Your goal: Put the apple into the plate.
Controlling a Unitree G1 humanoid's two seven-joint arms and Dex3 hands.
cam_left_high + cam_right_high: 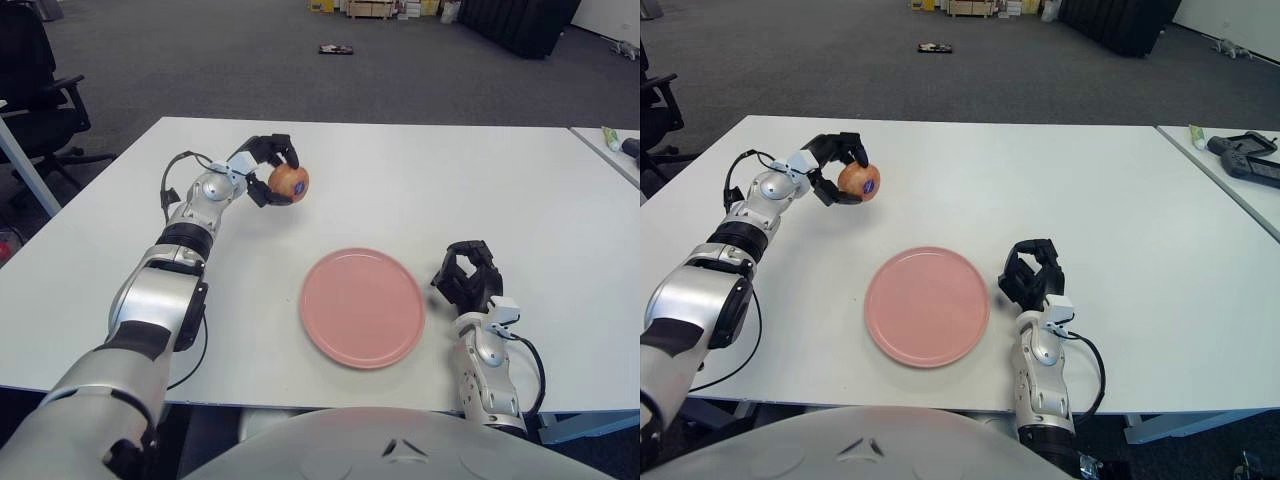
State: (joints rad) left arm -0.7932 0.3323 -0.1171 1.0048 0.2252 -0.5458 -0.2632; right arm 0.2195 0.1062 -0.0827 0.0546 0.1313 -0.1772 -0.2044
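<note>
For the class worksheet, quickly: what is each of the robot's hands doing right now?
Left hand: fingers closed on the round orange-red apple.
Right hand: beside the round pink plate, on its right, fingers curled, holding nothing.
</note>
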